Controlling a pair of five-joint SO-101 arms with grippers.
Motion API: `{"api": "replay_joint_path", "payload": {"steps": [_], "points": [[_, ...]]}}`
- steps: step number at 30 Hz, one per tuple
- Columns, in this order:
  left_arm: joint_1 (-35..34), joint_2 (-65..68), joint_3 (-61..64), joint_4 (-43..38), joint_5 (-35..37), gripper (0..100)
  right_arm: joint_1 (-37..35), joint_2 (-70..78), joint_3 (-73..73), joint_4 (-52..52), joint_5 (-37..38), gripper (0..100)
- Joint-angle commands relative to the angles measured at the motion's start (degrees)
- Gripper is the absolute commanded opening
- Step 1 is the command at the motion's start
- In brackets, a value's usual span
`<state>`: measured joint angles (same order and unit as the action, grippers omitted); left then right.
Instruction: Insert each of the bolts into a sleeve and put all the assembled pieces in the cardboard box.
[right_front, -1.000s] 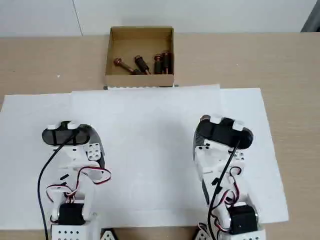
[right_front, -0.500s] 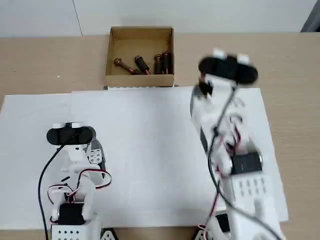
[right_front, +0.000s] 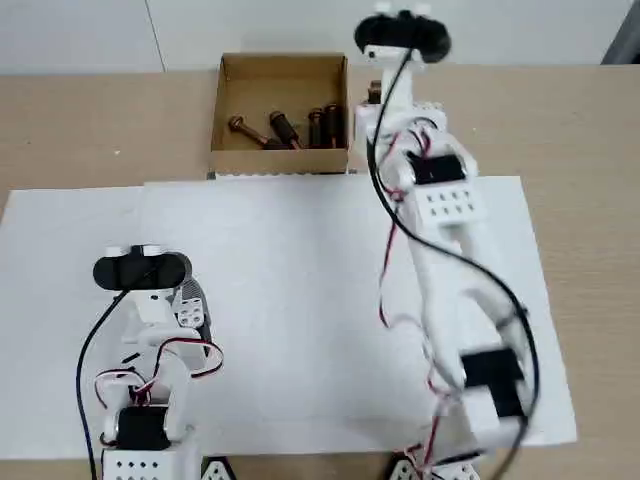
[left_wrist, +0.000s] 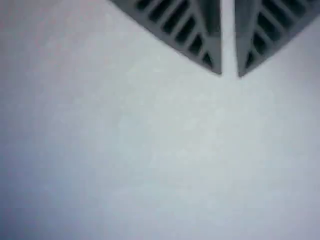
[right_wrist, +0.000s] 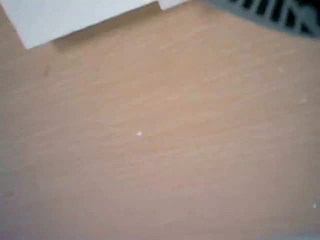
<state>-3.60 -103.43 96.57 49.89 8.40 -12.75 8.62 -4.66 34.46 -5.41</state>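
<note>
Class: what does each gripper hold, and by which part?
Left gripper: nothing. By the right arm's tip, a brown piece shows beside the cardboard box; its hold cannot be told.

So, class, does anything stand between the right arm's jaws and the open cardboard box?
Nothing visible does. The right gripper sits just beside the right wall of the cardboard box, over the wooden table, and the box is open on top. Four assembled pieces lie inside it.
</note>
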Motion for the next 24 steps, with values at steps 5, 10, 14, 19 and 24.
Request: {"api": "replay_joint_path", "payload": {"steps": [5, 10, 14, 19, 24], "points": [[-0.35, -0.53, -0.22, 0.44, -0.26, 1, -1.10, 21.32, -28.48, -1.71, 6.24, 0.4], [-0.35, -0.53, -0.22, 0.44, -0.35, 1, -2.15, 34.24, -41.41, -1.63, 9.23, 0.4], [-0.26, -0.53, -0.22, 0.44, -0.18, 1, -2.42, 42.42, -50.29, -1.71, 9.76, 0.4], [-0.09, -0.53, -0.22, 0.44, -0.18, 1, -2.59, 49.80, -61.01, -1.71, 9.49, 0.4], [-0.09, -0.53, -0.22, 0.44, -0.09, 1, -4.09, 55.96, -71.30, -1.71, 9.49, 0.4]]}}
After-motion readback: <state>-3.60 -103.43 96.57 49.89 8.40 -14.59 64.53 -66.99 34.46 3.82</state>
